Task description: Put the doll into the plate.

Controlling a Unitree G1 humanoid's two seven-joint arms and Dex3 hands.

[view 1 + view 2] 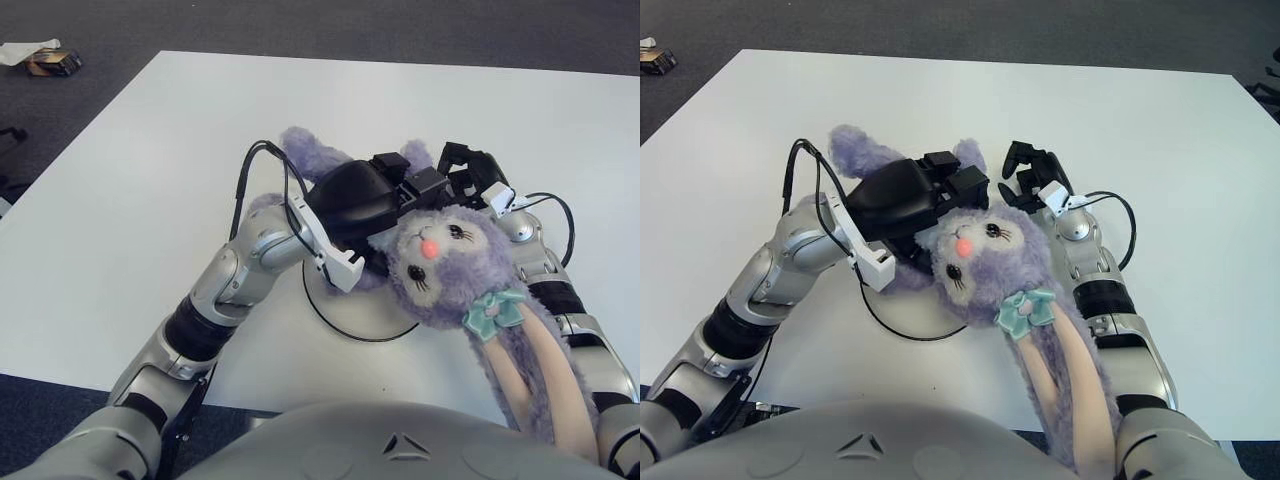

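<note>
My left hand is clamped on the doll from above; my right hand, fingers curled and empty, rests on the table beside it. Doll hangs partly over the plate on the bench, head overhanging the right rim.

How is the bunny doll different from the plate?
The doll is purple and fluffy; the plate is white, smooth and flat with a dark rim. The doll has a face and a teal bow; the plate is plain. The left hand grips the doll, while the plate lies on the table.
</note>
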